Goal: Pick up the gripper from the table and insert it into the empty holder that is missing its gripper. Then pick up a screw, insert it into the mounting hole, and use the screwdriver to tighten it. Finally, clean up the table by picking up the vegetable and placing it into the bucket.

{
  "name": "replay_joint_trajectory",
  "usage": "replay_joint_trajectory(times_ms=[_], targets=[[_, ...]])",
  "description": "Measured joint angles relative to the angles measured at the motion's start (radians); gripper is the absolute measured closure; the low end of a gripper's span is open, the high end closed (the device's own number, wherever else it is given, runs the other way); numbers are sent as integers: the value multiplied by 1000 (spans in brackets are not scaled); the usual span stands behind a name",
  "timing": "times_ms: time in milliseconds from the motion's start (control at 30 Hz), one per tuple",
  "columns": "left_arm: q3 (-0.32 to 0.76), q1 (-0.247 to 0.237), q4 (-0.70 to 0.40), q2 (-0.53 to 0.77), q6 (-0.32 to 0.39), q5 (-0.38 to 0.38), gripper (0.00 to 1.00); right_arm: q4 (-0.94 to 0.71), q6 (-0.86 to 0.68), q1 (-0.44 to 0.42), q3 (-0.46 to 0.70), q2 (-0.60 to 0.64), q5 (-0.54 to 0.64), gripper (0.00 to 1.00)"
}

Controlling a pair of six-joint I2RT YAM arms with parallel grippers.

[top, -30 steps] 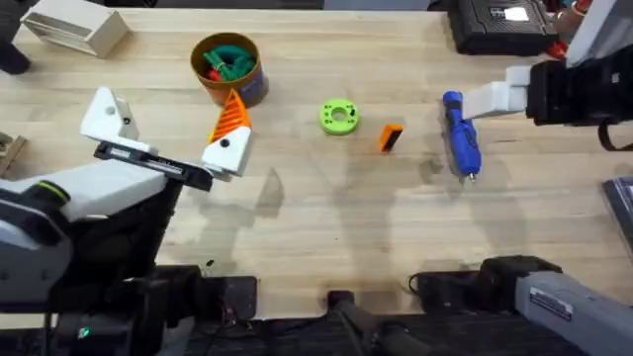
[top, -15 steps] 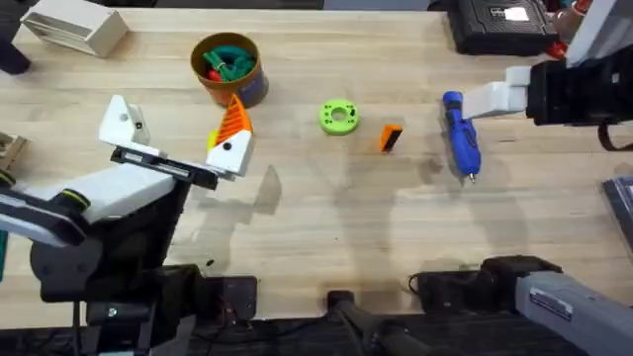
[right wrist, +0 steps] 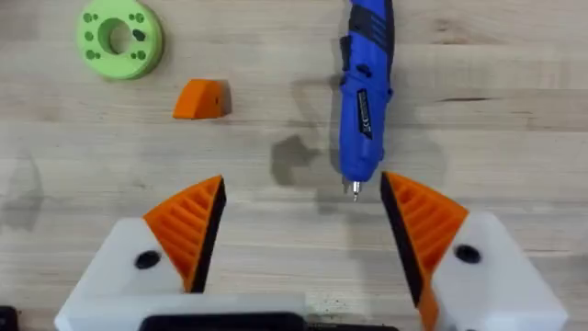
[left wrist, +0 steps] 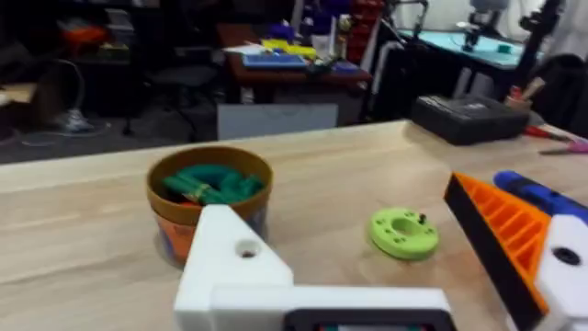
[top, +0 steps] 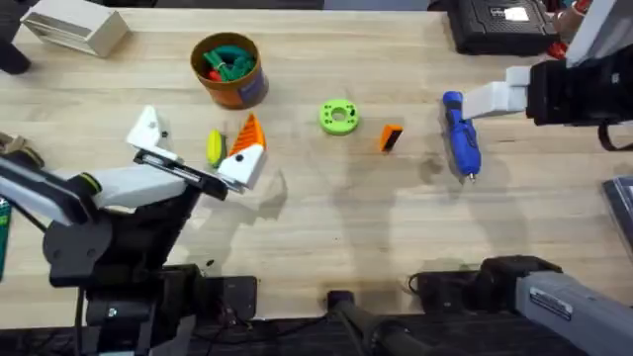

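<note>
Here the left tool [top: 198, 153] stands wide just below the bucket [top: 228, 67], bare holder [top: 148, 129] offered; the right tool [right wrist: 301, 230] gapes over the screwdriver [right wrist: 365, 87], likely staging.

Left gripper [left wrist: 367, 276] open: bare white holder [left wrist: 234, 267] on 1 finger, orange ribbed pad [left wrist: 496, 230] on the other, with the bucket [left wrist: 209, 198] of green toys, green ring [left wrist: 404, 233] and screwdriver [left wrist: 542, 195] on the table beyond.

White angular fingers [right wrist: 147, 262] with orange ribbed pads [right wrist: 195, 225], a dark screw hole each, on black-and-white arms [top: 119, 188].
</note>
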Motion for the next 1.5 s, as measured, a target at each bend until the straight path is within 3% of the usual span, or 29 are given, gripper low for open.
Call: replay_joint_trajectory(times_ms=[333, 533, 733, 1133, 1233, 1500], targets=[[0, 0, -154, 0, -5, 236, 15, 0, 0, 0, 0, 0, 0, 10], [2, -6, -170, -1, -2, 337, 15, 0, 0, 0, 0, 0, 0, 10], [2, -49, -176, -1, 28, 383, 15, 0, 0, 0, 0, 0, 0, 12], [3, -55, -185, -1, 187, 444, 15, 0, 0, 0, 0, 0, 0, 11], [4, -55, -195, -1, 204, 502, 15, 0, 0, 0, 0, 0, 0, 11], [4, -55, -199, -1, 210, 546, 14, 0, 0, 0, 0, 0, 0, 10]])
